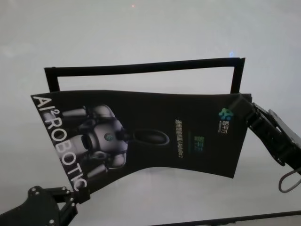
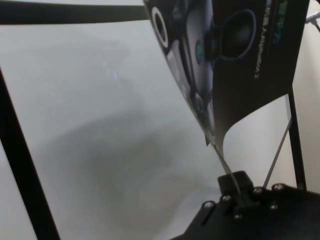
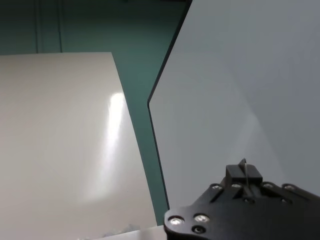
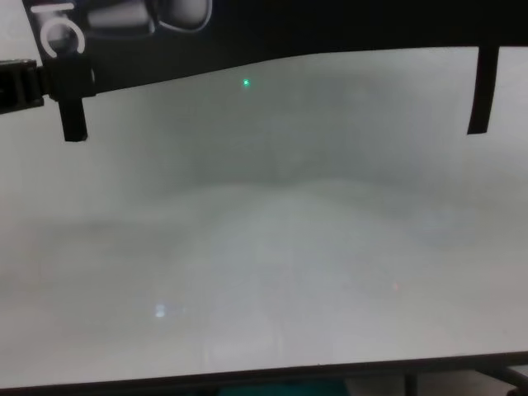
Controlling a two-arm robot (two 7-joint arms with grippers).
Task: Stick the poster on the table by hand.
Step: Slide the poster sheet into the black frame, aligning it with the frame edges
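1. Gripping the near-left corner of the poster [image 1: 155,136], the left pincer [image 1: 77,192] sits at the lower left of the head view, clenched on the sheet just beside the white "ROBOTIC" lettering.
2. In the left wrist view the same left pincer [image 2: 235,182] pinches the sheet's thin edge, and the poster [image 2: 235,45] rises from it with a curl, its robot picture facing the camera.
3. Across the middle, the poster is held clear of the bench [image 1: 141,33]; its near edge sags into a curve between the two held corners, and the chest view shows that edge [image 4: 330,29] hanging above the pale bench top [image 4: 264,247].
4. Behind the sheet, black tape strips [image 1: 146,67] lie on the bench as a three-sided frame, one long strip at the back with a short strip at each end.
5. At the right, the right pincer [image 1: 245,109] is clenched on the poster's far-right corner, near a small teal logo, with its arm reaching in from the right edge.
6. In the right wrist view the right pincer [image 3: 243,175] shows a thin sliver of the sheet's edge between its fingertips, with the bench [image 3: 240,75] spreading beyond it.
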